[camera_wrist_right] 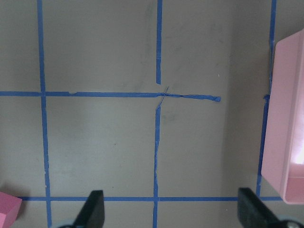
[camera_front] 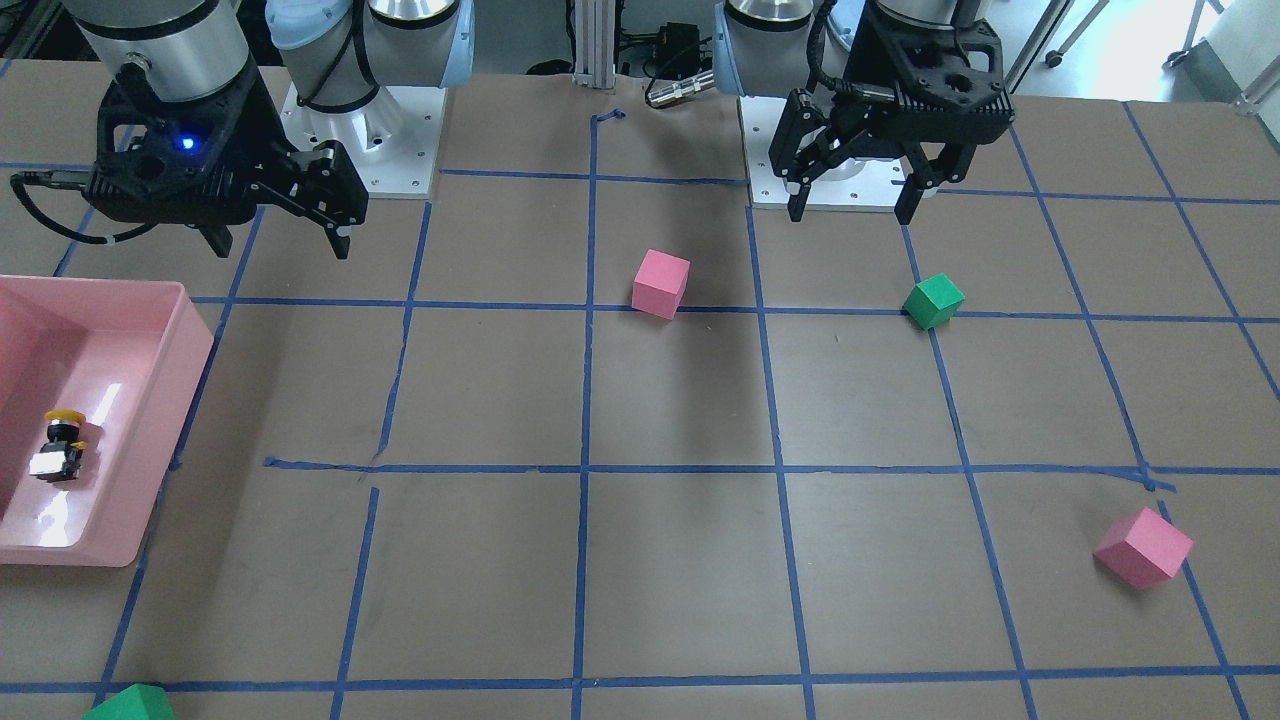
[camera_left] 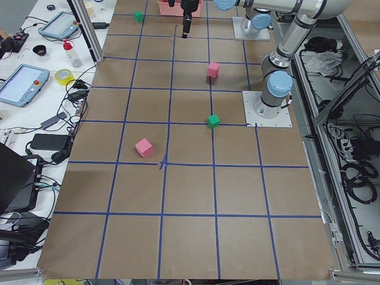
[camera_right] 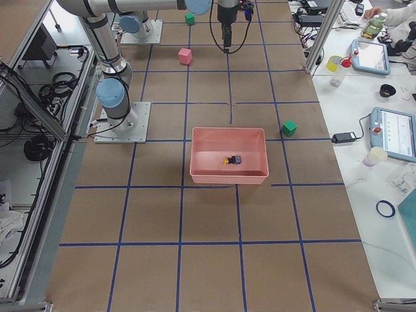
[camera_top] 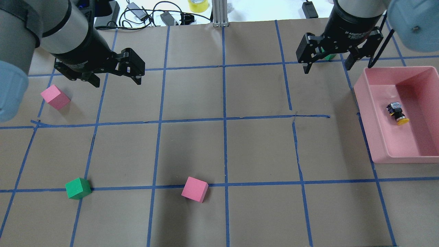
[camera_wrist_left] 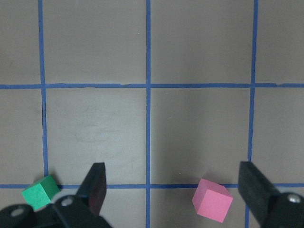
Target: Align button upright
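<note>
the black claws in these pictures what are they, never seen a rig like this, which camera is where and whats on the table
They are the two-finger grippers of two robot arms at a table papered brown with a blue tape grid. The left gripper and right gripper hang open, holding nothing. Two pictures look down from behind and in front of the robot, two from the table's ends, two from cameras on the wrists. On the table lie a pink cube, a second pink cube, a green cube, a second green cube and a pink tray. In the tray a yellow-capped button lies on its side.
</note>
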Robot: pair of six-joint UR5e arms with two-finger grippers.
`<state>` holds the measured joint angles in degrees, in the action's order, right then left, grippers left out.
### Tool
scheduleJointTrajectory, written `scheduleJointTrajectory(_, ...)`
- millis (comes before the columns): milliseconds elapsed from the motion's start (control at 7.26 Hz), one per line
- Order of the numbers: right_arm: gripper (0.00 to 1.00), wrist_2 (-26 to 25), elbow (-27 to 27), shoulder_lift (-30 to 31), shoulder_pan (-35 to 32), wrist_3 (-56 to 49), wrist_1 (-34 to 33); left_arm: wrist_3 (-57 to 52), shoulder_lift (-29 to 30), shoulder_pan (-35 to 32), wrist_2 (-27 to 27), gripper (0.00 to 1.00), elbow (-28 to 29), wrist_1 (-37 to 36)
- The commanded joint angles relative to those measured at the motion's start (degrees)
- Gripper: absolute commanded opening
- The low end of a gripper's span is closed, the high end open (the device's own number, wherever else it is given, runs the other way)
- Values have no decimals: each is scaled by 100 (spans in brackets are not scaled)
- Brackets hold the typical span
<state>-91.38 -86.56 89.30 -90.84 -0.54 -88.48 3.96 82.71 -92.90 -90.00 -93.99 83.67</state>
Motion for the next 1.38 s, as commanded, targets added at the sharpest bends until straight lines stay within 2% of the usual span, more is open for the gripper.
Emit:
scheduleJointTrajectory(0,100,-11,8,0,4,-7,7,0,0,0,0,100,-5,0)
scheduleJointTrajectory(1240,100,-81,-54,-35,92,1,-28,0,0,0,0,100,-5,0)
